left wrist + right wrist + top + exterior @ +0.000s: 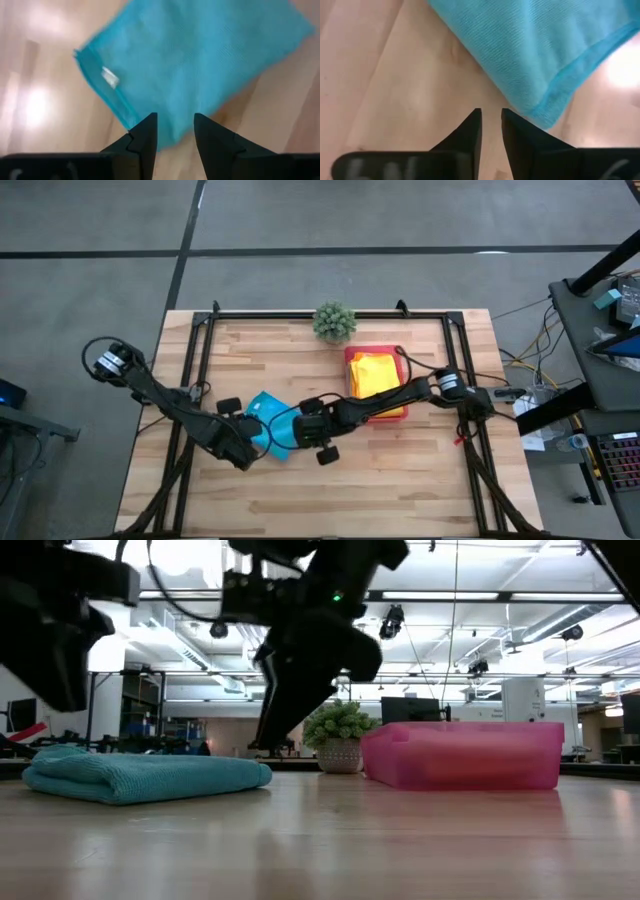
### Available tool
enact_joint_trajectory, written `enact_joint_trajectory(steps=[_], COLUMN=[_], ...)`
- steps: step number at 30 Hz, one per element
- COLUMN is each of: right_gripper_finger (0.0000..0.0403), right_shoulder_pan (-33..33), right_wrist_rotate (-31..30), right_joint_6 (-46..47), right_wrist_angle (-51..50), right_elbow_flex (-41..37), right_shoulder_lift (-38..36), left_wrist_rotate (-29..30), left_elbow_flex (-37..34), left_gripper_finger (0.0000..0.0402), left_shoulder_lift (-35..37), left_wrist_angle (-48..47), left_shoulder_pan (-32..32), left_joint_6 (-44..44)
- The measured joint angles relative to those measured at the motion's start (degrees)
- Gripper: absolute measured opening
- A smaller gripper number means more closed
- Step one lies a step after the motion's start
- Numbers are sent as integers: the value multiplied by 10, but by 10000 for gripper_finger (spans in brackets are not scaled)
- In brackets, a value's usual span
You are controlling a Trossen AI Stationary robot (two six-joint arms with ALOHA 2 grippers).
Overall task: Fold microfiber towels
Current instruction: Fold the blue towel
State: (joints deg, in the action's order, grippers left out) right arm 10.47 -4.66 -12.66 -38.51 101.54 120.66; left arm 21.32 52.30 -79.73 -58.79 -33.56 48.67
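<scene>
A turquoise towel (266, 420) lies folded flat on the wooden table left of centre; it also shows in the low view (140, 778). My left gripper (175, 130) hovers open over the towel's (200, 65) near edge, close to a corner with a white label (110, 77). In the high view it (256, 444) stands at the towel's near-left side. My right gripper (491, 120) hovers over bare wood just beside a hemmed corner of the towel (540, 50), its fingers a narrow gap apart with nothing between. It (297, 430) stands at the towel's right side.
A pink tray (350, 356) stands right of centre, with a yellow towel (378, 375) folded on top. A small green potted plant (334, 321) stands at the far edge. In the low view the tray (465, 755) and plant (340, 735) stand right of the towel.
</scene>
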Motion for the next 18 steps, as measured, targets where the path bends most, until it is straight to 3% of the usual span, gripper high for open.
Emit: enact_joint_trajectory(steps=[9,18], right_gripper_finger=[57,57], right_shoulder_pan=[0,-1], right_wrist_rotate=[-4,-5], right_joint_6=[-10,-38], right_wrist_angle=[173,404], right_elbow_flex=[-175,-326], right_shoulder_lift=[-121,-190], left_wrist_rotate=[64,123], left_elbow_flex=[-94,-204], left_gripper_finger=[114,114], left_shoulder_lift=[91,104], left_wrist_angle=[124,278], left_shoulder_pan=[10,70], left_joint_6=[-1,-78])
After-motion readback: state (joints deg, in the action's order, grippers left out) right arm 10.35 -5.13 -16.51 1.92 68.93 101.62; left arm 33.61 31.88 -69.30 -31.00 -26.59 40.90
